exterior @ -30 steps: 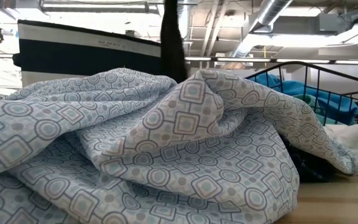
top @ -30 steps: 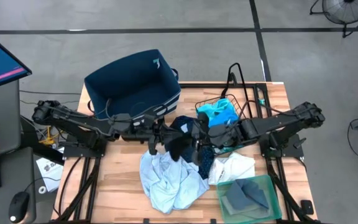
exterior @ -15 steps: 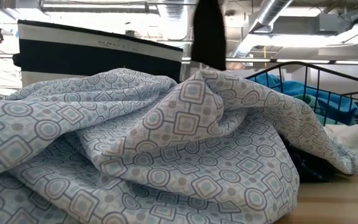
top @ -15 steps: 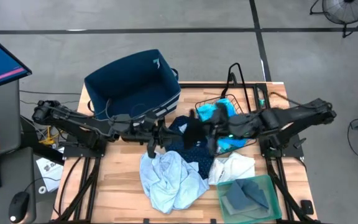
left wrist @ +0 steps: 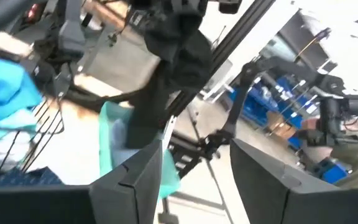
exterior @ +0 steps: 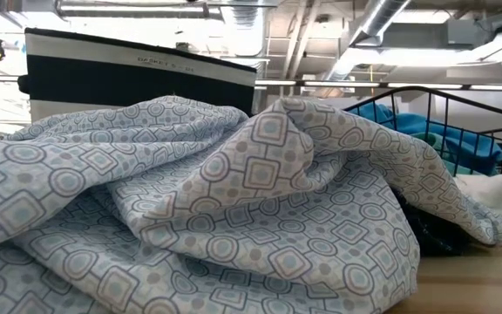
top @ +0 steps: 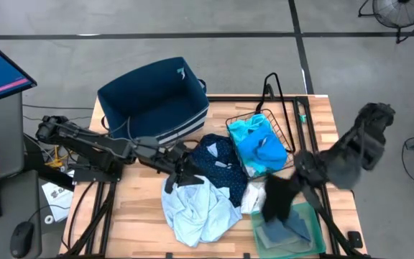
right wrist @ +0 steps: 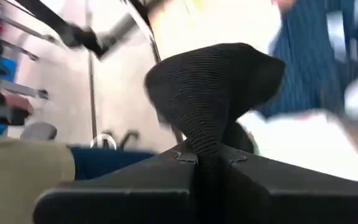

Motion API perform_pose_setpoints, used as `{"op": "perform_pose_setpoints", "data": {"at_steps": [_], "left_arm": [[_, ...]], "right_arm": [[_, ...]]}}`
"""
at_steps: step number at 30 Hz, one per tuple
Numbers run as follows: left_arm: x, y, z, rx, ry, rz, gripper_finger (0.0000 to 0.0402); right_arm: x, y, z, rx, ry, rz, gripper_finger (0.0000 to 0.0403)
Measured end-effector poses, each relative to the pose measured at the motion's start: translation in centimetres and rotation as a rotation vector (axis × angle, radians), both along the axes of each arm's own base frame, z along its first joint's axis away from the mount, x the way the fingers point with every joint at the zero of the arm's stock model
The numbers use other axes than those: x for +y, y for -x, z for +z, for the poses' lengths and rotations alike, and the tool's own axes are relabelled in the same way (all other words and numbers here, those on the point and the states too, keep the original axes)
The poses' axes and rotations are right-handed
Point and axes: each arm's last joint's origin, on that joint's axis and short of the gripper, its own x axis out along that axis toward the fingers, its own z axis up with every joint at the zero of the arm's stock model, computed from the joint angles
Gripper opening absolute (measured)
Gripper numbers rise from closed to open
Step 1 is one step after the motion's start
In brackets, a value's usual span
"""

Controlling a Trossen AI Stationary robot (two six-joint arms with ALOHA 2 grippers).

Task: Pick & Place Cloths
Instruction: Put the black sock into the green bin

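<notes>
Holding my right gripper (top: 293, 188) clamped on a black cloth (top: 275, 200) above the green tray (top: 313, 213), lower right; left gripper (top: 180, 173) open, mid-frame over the pale blue cloth (top: 196, 208)

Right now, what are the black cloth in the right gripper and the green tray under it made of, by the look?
Black cloth, pinched in the right gripper: looks like a ribbed knit, matte; fine parallel ridges show in the right wrist view. Green tray: probably plastic, translucent; grey cloth in it shows through its tint in the high view.
</notes>
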Motion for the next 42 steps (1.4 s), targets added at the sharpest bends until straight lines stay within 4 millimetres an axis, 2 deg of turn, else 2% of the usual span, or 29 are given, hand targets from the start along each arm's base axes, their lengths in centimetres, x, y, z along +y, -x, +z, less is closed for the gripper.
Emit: {"op": "perform_pose_setpoints", "data": {"at_steps": [6,10,15,18,23,27,33,37,42], "left_arm": [[0.0,0.1,-0.4,0.048,0.011,0.003,0.0160],[0.0,0.1,-0.4,0.052,0.010,0.004,0.0150],[0.0,0.1,-0.4,0.053,0.010,0.004,0.0144],[0.0,0.1,-0.4,0.052,0.008,0.005,0.0143],[0.1,0.0,-0.4,0.052,0.007,0.008,0.0143],[0.1,0.0,-0.4,0.052,0.007,0.008,0.0143],[0.1,0.0,-0.4,0.052,0.007,0.008,0.0143],[0.1,0.0,-0.4,0.052,0.007,0.008,0.0143],[0.1,0.0,-0.4,0.053,0.006,0.008,0.0143]], "right_arm": [[3.9,2.4,-2.6,0.209,-0.019,-0.061,0.0000],[5.9,3.1,-5.2,0.410,0.091,-0.155,0.0000],[8.2,4.0,-8.4,0.759,0.243,-0.196,0.0000],[9.5,4.5,-9.8,0.842,0.260,-0.192,0.0000],[11.0,4.3,-11.5,0.803,0.170,-0.186,0.0000],[11.3,2.8,-12.1,0.661,0.137,-0.179,0.0000],[11.8,0.5,-12.9,0.478,0.149,-0.043,0.0000],[12.1,0.6,-14.6,0.462,0.160,0.008,0.0000],[11.9,1.8,-17.9,0.504,0.141,-0.039,0.0000]]}}
